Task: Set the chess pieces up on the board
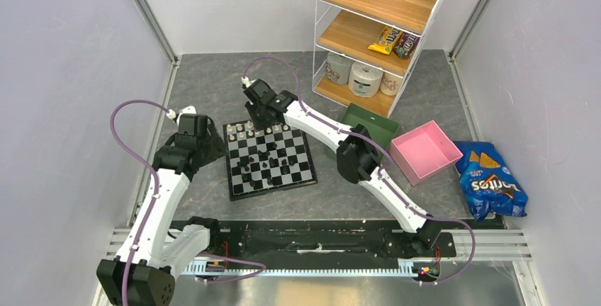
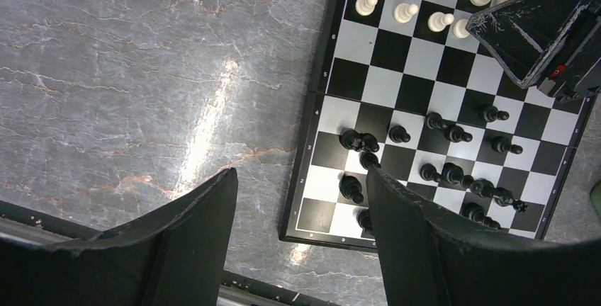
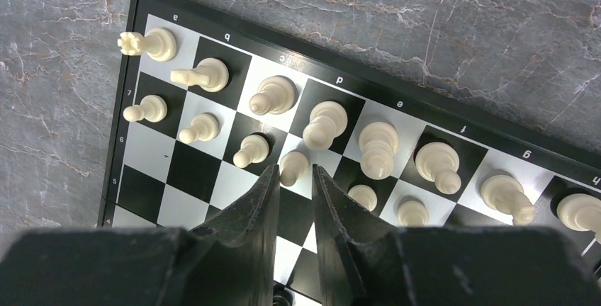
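The board [image 1: 239,187] lies on the grey table between the two arms. Cream-white chess pieces [image 1: 259,130] stand in two rows along its far edge, and black pieces [image 1: 268,164] are scattered over its near half. My right gripper [image 1: 261,116] hangs over the white rows. In the right wrist view its narrow fingers [image 3: 271,178] close on a white pawn [image 3: 292,164] standing on a white square of the board [image 3: 191,171]. My left gripper [image 2: 301,178] is open and holds nothing. It hovers over the bare table just left of the board.
A wire shelf [image 1: 375,23] with snacks and paper rolls stands at the back right. A green tray [image 1: 374,123], a pink tray [image 1: 425,151] and a blue chip bag [image 1: 492,185] lie right of the board. Walls close in both sides.
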Controlling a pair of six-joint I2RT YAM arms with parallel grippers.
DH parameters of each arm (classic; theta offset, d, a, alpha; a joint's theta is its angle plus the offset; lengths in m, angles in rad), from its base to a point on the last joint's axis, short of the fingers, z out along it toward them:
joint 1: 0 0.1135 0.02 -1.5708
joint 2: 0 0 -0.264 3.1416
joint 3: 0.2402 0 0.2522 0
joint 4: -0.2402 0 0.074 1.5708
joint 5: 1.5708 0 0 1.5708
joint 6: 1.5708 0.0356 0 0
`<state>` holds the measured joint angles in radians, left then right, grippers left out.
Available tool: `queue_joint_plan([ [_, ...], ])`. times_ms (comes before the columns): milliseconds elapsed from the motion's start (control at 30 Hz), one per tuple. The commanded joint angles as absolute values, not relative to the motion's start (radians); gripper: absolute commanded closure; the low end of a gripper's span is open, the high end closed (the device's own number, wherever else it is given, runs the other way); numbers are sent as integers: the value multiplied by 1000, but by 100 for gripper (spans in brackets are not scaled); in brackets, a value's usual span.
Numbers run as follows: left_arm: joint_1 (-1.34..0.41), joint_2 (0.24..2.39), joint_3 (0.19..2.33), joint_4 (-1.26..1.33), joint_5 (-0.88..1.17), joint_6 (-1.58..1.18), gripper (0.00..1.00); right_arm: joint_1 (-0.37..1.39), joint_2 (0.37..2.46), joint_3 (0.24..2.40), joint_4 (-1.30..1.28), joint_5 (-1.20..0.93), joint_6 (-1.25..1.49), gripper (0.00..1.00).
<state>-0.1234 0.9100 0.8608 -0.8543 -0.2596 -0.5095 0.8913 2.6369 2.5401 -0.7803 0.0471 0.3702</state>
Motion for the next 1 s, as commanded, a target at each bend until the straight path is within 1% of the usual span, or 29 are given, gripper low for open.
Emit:
queue_joint_plan([
  [0, -117, 914, 868, -825, -252, -490, 26, 897, 2597, 2559, -775, 57, 355, 69],
  [367, -117, 912, 868, -824, -249, -488, 26, 902, 2591, 2547, -779, 54, 339, 71],
  [433, -117, 913, 868, -823, -249, -488, 26, 903, 2591, 2547, -781, 54, 339, 73],
  [700, -117, 913, 868, -822, -244, -488, 26, 908, 2589, 2545, -785, 63, 329, 73],
  [767, -117, 913, 868, -822, -245, -488, 26, 908, 2592, 2543, -790, 63, 325, 76],
  [967, -117, 913, 868, -822, -244, -487, 26, 908, 2589, 2543, -793, 66, 317, 77],
])
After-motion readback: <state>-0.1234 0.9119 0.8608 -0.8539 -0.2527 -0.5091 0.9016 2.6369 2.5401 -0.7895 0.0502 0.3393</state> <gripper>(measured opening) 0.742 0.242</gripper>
